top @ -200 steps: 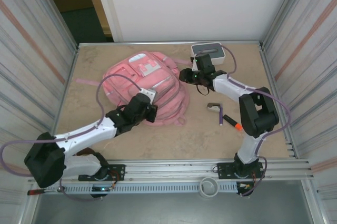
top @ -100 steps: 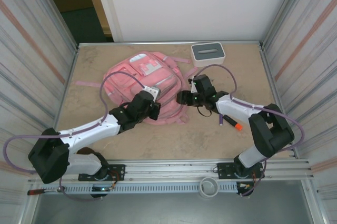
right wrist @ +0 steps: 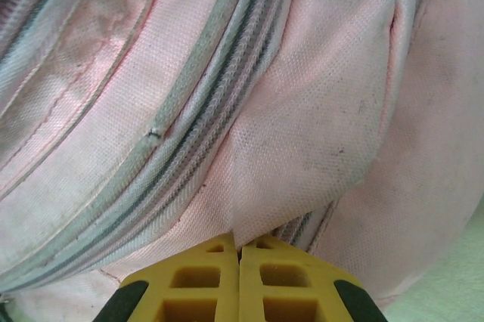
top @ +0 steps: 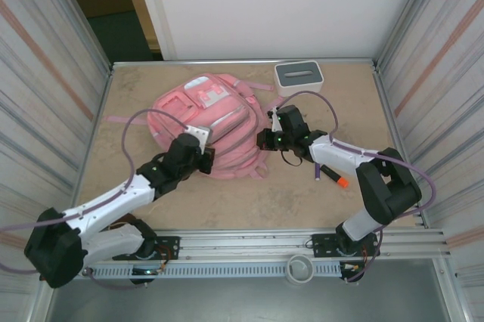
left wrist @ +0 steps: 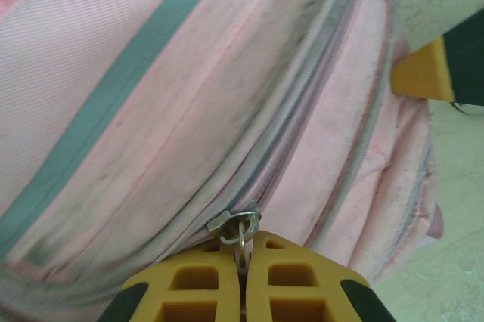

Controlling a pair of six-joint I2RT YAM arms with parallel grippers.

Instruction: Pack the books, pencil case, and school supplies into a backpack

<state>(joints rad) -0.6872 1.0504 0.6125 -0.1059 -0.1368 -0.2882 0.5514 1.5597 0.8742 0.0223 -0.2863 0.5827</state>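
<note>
Beige table (top: pixel 227 193) bears the backpack (top: pixel 219 114). The left gripper (left wrist: pixel 243 245) clamps its zip pull (left wrist: pixel 239 225) at the fingertips; the right gripper (right wrist: pixel 239 246) pinches pink fabric

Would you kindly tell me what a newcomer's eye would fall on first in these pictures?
The big pink backpack lying at mid-table draws the eye first, with both arms reaching onto it. The left gripper is shut on a metal zip pull, and the right gripper pinches a fold of its fabric. A white box stands at the far edge and an orange-tipped marker lies to the right.
</note>
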